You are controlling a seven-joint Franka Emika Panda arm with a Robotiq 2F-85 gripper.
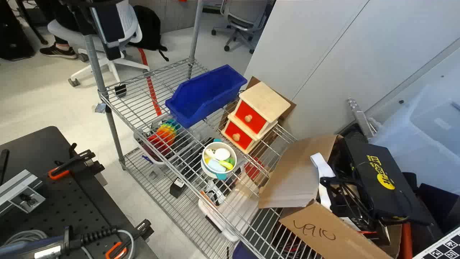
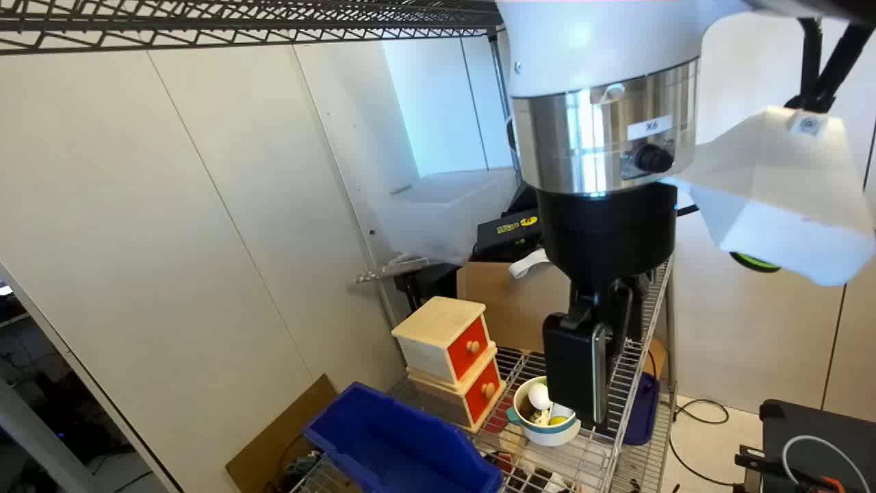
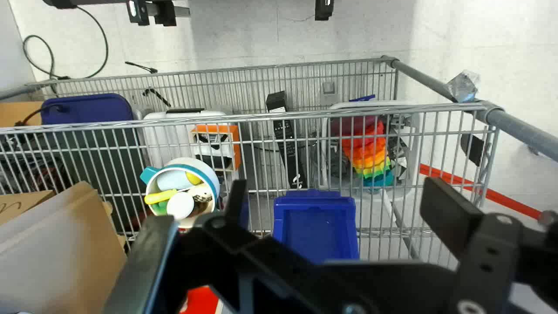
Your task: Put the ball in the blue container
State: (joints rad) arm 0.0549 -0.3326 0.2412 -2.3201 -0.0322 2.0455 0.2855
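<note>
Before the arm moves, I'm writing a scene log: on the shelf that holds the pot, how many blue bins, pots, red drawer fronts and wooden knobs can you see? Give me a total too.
Blue bin: 1
Pot: 1
Red drawer fronts: 2
Wooden knobs: 2
Total: 6

I make out dull metal wire in the shelf (image 3: 261, 117), smooth plastic in the bin (image 1: 206, 95), smooth wood on the drawers (image 1: 266, 100) by the shelf's back edge, matt cardboard in the box (image 1: 294, 176), and polished metal on my wrist collar (image 2: 602, 137).
</note>
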